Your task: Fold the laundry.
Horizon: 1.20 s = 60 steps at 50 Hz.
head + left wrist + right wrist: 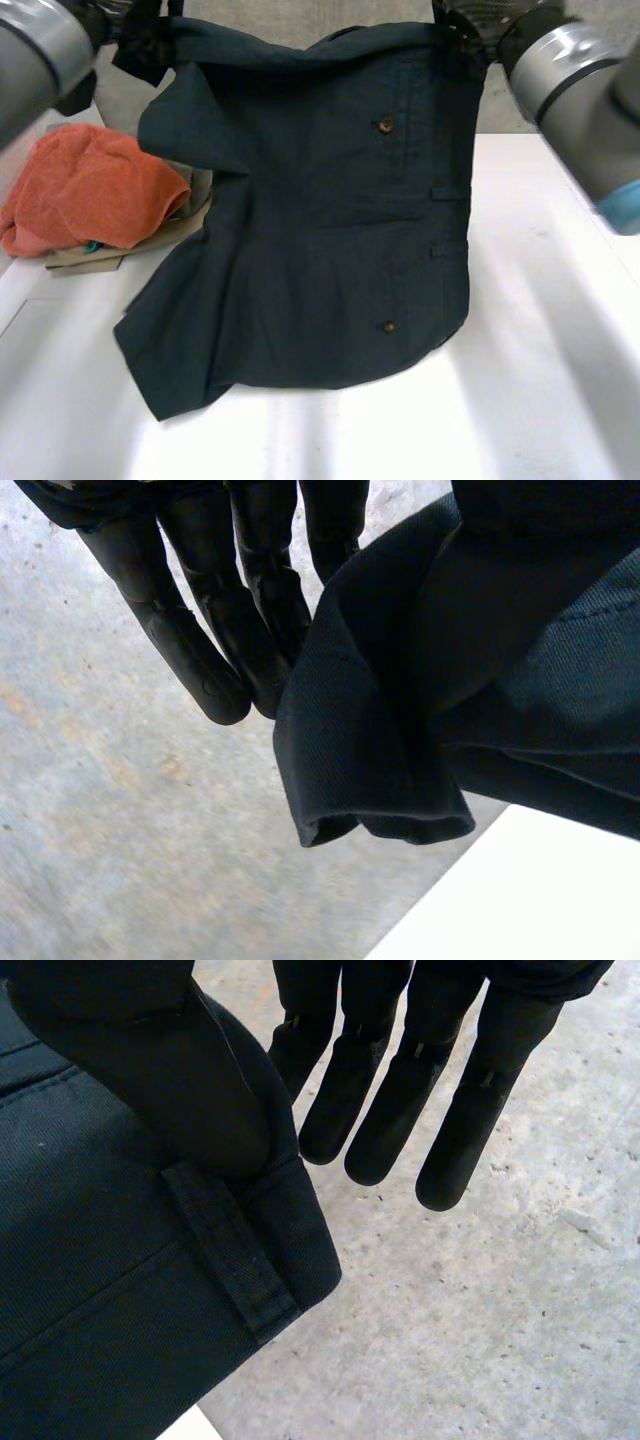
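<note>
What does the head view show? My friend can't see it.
The left hand and right hand pinch the top corners of dark shorts, lifted so the lower part hangs over the white table. Beside them an orange cloth lies on a tan garment.

A pair of dark navy shorts (320, 240) hangs sideways over the middle of the white table (540, 380). Its upper edge is lifted above the table's far edge, and its lower part hangs down over the tabletop. Two brown buttons, one high (385, 125) and one low (388, 326), sit on the pocket side, and a belt loop (230, 1250) marks the waistband. At the table's far left corner a crumpled orange cloth (90, 185) lies on top of a khaki garment (95, 258).
</note>
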Motion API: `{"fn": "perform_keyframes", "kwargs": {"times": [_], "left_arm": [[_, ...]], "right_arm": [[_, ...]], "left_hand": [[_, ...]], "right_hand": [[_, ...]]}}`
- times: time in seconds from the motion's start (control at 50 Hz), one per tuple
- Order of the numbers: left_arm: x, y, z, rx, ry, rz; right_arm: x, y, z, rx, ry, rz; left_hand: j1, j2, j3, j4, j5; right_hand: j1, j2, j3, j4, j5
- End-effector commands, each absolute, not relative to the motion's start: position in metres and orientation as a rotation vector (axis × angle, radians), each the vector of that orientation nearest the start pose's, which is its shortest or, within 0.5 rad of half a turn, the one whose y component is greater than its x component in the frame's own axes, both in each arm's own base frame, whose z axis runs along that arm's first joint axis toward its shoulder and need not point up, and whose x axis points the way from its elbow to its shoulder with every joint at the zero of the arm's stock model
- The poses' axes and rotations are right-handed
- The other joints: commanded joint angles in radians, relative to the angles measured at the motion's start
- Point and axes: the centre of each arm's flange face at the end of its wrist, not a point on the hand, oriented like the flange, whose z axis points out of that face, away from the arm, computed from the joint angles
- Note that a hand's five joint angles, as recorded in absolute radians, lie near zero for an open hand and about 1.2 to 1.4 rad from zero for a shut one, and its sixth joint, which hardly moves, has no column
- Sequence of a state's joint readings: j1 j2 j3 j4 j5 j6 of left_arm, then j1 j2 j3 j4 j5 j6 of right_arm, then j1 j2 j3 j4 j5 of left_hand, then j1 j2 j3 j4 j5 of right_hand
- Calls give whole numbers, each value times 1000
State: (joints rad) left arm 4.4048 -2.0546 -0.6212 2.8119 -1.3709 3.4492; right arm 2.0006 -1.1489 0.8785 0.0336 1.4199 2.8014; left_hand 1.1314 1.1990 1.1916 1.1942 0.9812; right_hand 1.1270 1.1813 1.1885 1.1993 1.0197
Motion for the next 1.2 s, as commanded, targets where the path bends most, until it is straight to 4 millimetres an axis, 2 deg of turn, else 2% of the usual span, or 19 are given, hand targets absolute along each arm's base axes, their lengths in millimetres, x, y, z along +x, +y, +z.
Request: {"fn": "perform_keyframes", "kwargs": {"times": [0.02, 0.1, 0.16, 0.2, 0.28, 0.36, 0.42, 0.44, 0.5, 0.52, 0.58, 0.6, 0.66, 0.72, 0.74, 0.8, 0.9, 1.06, 1.2], "left_arm": [[-270, -363, 451, 650, 1502, -2721], [-265, -339, 499, 516, 1297, -2891], [-266, -325, 512, 533, 1272, -2932], [-267, -322, 508, 563, 1314, -2919], [-271, -327, 479, 654, 1489, -2823], [-272, -334, 438, 726, 1676, -2705], [-272, -338, 395, 791, 1821, -2587], [-272, -339, 371, 835, 1887, -2526], [-271, -339, 331, 900, 1997, -2413], [-271, -337, 306, 946, 2068, -2334], [-269, -331, 266, 1010, 2181, -2198], [-266, -327, 239, 1054, 2255, -2102], [-263, -318, 198, 1134, 2369, -1942], [-262, -312, 175, 1180, 2432, -1849], [-261, -309, 167, 1200, 2452, -1809], [-259, -306, 161, 1202, 2476, -1770], [-251, -305, 164, 1148, 2487, -1758], [-244, -293, 166, 1084, 2564, -1746], [-244, -278, 156, 1090, 2601, -1690]], "right_arm": [[318, -352, 395, -539, 1290, -2636], [313, -346, 436, -401, 1047, -2765], [312, -336, 450, -377, 982, -2777], [312, -332, 452, -382, 992, -2768], [312, -326, 435, -440, 1127, -2692], [313, -321, 397, -525, 1308, -2565], [312, -317, 357, -599, 1452, -2462], [310, -315, 334, -634, 1529, -2402], [305, -312, 296, -685, 1656, -2300], [301, -310, 271, -717, 1734, -2225], [297, -304, 229, -777, 1846, -2092], [295, -300, 204, -820, 1905, -2008], [293, -293, 174, -875, 1970, -1906], [290, -285, 154, -941, 2012, -1827], [289, -282, 150, -975, 2016, -1817], [289, -277, 146, -1018, 2018, -1806], [286, -271, 154, -1028, 2002, -1821], [282, -276, 168, -960, 1987, -1851], [283, -278, 182, -854, 1962, -1855]], "left_hand": [[265, 197, 205, 202, 241], [265, 197, 205, 202, 241], [265, 197, 205, 202, 241], [265, 197, 205, 202, 241], [265, 197, 205, 202, 241], [265, 197, 205, 202, 241], [265, 197, 205, 202, 241], [265, 197, 205, 202, 241], [265, 197, 205, 202, 241], [248, 180, 188, 185, 223], [174, 107, 114, 112, 150], [110, 43, 50, 47, 86], [-22, -89, -82, -85, -46], [-204, -271, -264, -267, -228], [-382, -449, -442, -445, -406], [-592, -659, -652, -654, -616], [-692, -759, -752, -754, -716], [-692, -760, -752, -755, -716], [-604, -671, -664, -667, -628]], "right_hand": [[269, 215, 208, 197, 202], [269, 215, 208, 197, 202], [269, 215, 208, 197, 202], [269, 215, 208, 197, 202], [269, 215, 208, 197, 202], [269, 215, 208, 197, 202], [269, 215, 208, 197, 202], [269, 215, 208, 197, 202], [269, 215, 208, 197, 202], [269, 215, 208, 197, 202], [269, 215, 208, 197, 202], [269, 215, 208, 197, 202], [269, 215, 208, 197, 202], [269, 215, 208, 197, 202], [269, 215, 208, 197, 202], [269, 215, 208, 197, 202], [269, 215, 208, 197, 202], [269, 215, 208, 197, 202], [269, 215, 208, 197, 202]]}}
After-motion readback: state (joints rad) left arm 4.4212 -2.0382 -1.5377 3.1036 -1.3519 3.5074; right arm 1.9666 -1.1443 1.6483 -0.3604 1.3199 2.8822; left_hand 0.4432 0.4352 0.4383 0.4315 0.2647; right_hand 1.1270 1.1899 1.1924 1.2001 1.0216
